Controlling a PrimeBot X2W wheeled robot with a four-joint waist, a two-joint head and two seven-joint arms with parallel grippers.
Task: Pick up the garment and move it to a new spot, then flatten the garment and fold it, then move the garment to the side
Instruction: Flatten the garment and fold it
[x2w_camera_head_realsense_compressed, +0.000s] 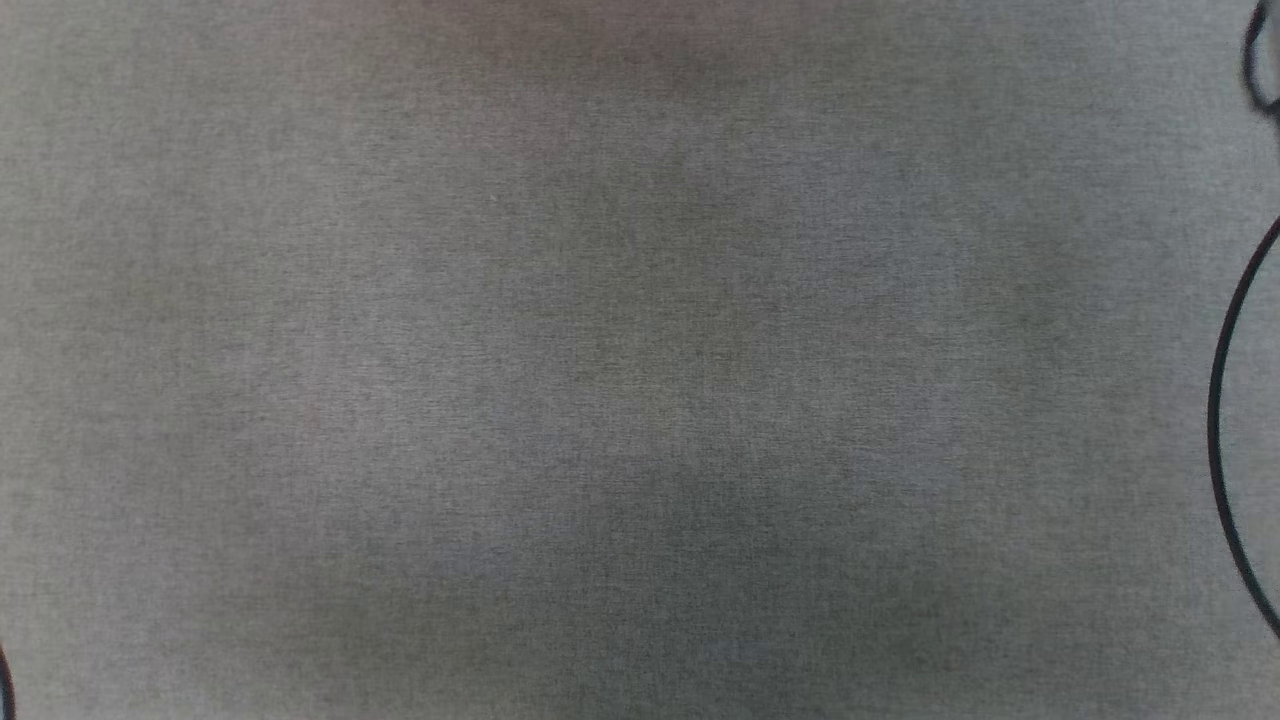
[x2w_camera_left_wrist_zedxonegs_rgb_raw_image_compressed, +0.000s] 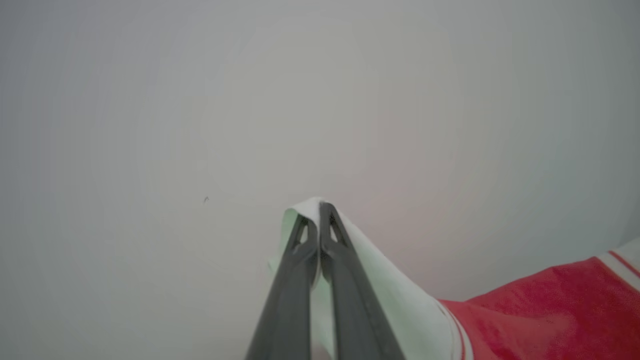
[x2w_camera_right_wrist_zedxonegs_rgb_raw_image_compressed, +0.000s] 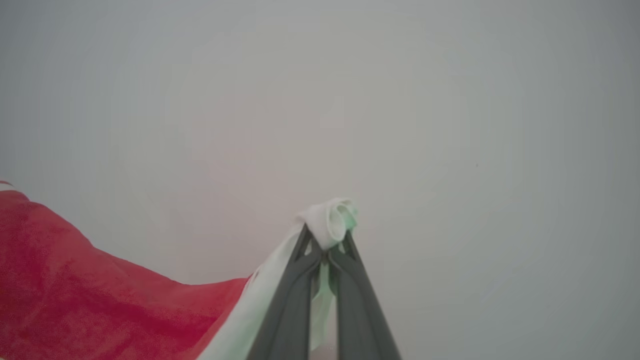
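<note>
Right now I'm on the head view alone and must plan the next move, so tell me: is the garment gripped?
Observer: Yes. The left gripper is shut on a white edge of the garment.
Operator: And the other arm?
Observer: The right gripper is shut on a bunched white edge as well.
Operator: Where does the red part lie?
Observer: It trails away from each grip, toward the lower right in the left wrist view and the lower left in the right wrist view.
</note>
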